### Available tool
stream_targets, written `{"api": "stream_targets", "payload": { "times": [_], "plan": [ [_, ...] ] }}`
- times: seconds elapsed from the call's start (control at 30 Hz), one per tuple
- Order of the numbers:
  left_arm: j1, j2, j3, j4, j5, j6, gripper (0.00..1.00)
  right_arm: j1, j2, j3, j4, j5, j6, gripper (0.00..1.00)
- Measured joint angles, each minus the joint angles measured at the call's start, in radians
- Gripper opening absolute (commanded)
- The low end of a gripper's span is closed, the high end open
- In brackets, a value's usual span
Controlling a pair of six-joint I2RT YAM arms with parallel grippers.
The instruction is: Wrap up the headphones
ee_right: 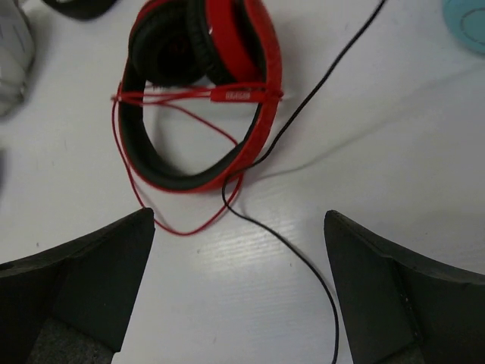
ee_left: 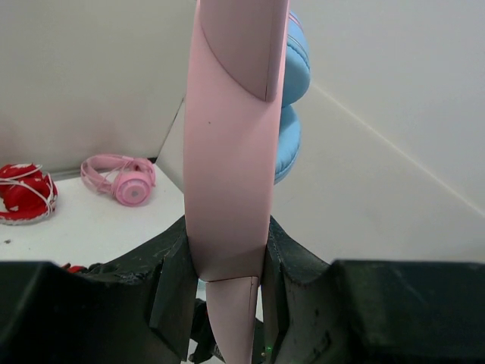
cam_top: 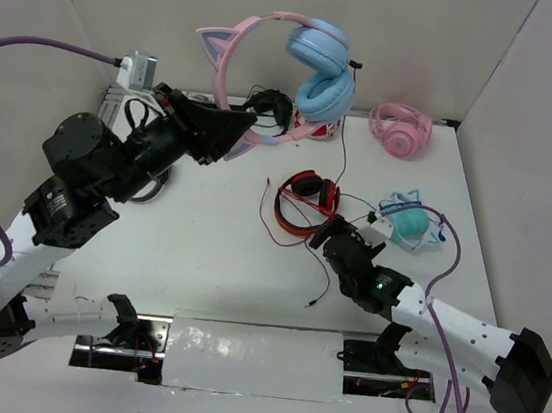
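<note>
1. The left gripper (ee_left: 226, 296) was clamped on the pink band of the headphones (cam_top: 321, 69), with one jaw on each flat side of the band. The headphones were held up off the table (cam_top: 220, 250).
2. In the left wrist view the band (ee_left: 231, 152) ran straight up out of the jaws. The blue cups (ee_left: 292, 114) sat above and behind the jaws, well past the fingertips.
3. The right gripper (ee_right: 239, 288) was wide open and held nothing. It hovered low over the table.
4. The thin black cable (ee_right: 288, 243) hung from the cups to the table. It lay slack between and just ahead of the right jaws, touching neither one.
5. Judged step: the right gripper picks up the loose cable so it can be wound round the held headphones.
6. To do it well, the jaws should come down astride the black cable only and close once it is centred.
7. The red headphones (ee_right: 204, 98) lay just ahead of the right jaws. Their red cord (ee_right: 178, 227) crossed the black cable near the left-hand jaw, so a grab there would likely catch both.
8. The left grip should hold firm, since a tug on the cable could twist the band in the jaws.
</note>
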Motion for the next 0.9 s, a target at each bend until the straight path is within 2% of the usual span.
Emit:
{"api": "stream_targets", "payload": {
  "times": [0.13,0.27,0.4,0.57,0.63,0.67,0.73,0.83,0.9],
  "plan": [
    [0.0,-0.047,-0.017,0.019,-0.001,-0.001,0.0,-0.058,-0.04,-0.006,0.021,0.046,0.042,1.0],
    [0.0,-0.081,-0.018,0.027,0.0,-0.001,0.0,-0.206,-0.093,-0.021,0.111,0.017,-0.071,1.0],
    [0.0,-0.119,-0.051,0.04,-0.001,-0.002,0.0,-0.386,-0.056,-0.021,0.242,-0.154,-0.276,1.0],
    [0.0,-0.132,-0.063,0.039,0.0,-0.001,0.0,-0.426,0.039,-0.019,0.422,-0.444,-0.52,0.93],
    [0.0,-0.132,-0.063,0.039,0.0,-0.001,0.0,-0.429,0.082,-0.01,0.464,-0.539,-0.594,0.81],
    [0.0,-0.132,-0.063,0.039,0.001,-0.001,0.0,-0.43,0.103,-0.002,0.477,-0.575,-0.621,0.7],
    [0.0,-0.132,-0.063,0.039,0.0,-0.001,0.0,-0.43,0.136,0.016,0.5,-0.633,-0.664,0.58],
    [0.0,-0.135,-0.064,0.038,0.0,0.0,0.0,-0.437,0.163,0.025,0.55,-0.69,-0.697,0.25],
    [0.0,-0.143,-0.071,0.039,0.0,0.0,0.0,-0.451,0.167,0.025,0.57,-0.727,-0.704,0.13]
  ]
}}
